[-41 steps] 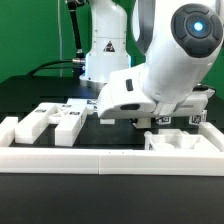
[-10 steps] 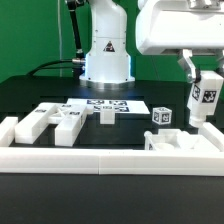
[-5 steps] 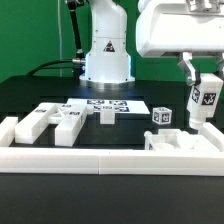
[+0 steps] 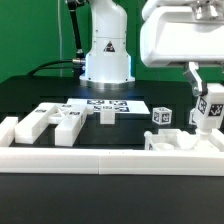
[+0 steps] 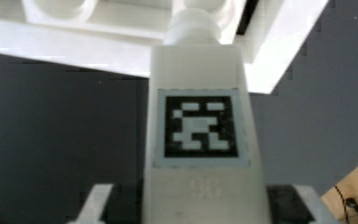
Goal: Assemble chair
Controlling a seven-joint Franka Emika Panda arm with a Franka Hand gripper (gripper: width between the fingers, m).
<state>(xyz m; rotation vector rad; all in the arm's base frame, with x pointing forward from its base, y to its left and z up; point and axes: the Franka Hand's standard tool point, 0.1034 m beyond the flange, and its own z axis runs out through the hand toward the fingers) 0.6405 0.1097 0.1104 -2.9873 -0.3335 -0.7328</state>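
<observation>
My gripper is shut on a long white chair piece with a marker tag and holds it upright above the table at the exterior view's right. It hangs just over a blocky white chair part by the border rail. In the wrist view the held piece fills the middle, with one finger on each side; the left finger shows at the edge. One more chair piece lies at the exterior view's left. A small piece and a tagged block lie in the middle.
The marker board lies flat behind the parts, before the robot base. The low white border rail runs along the front. In the wrist view a white part lies beyond the held piece.
The gripper has moved to the exterior view's right and up with the piece in it. About four seconds ago the arm was low over the table's middle.
</observation>
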